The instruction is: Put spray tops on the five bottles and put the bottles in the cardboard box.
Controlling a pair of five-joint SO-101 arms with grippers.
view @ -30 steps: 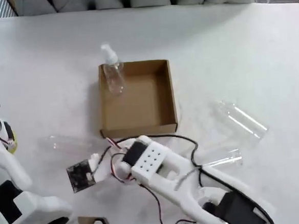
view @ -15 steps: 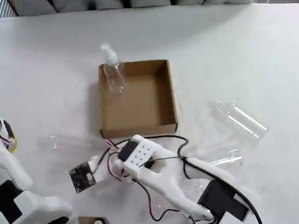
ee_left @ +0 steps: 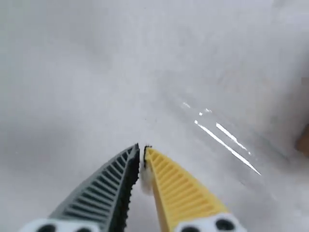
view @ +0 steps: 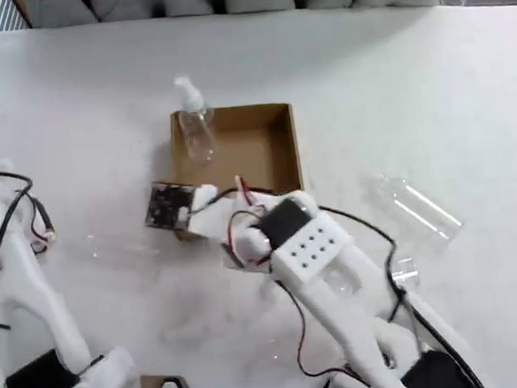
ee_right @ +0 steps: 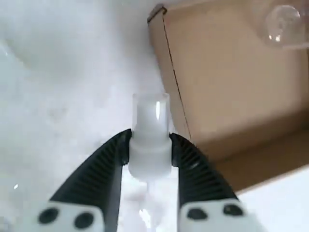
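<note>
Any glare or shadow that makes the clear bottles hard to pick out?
High view: the lying bottle nearly blends into the white table. Left wrist view: bright glare streaks mark a clear bottle. Right wrist view: one highlight on the spray top.

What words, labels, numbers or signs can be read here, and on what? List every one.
None readable: the cardboard box, the clear bottles, the spray top in the right gripper and the table show no print.
The dark board on an arm's wrist: markings, if any, too small to read.
</note>
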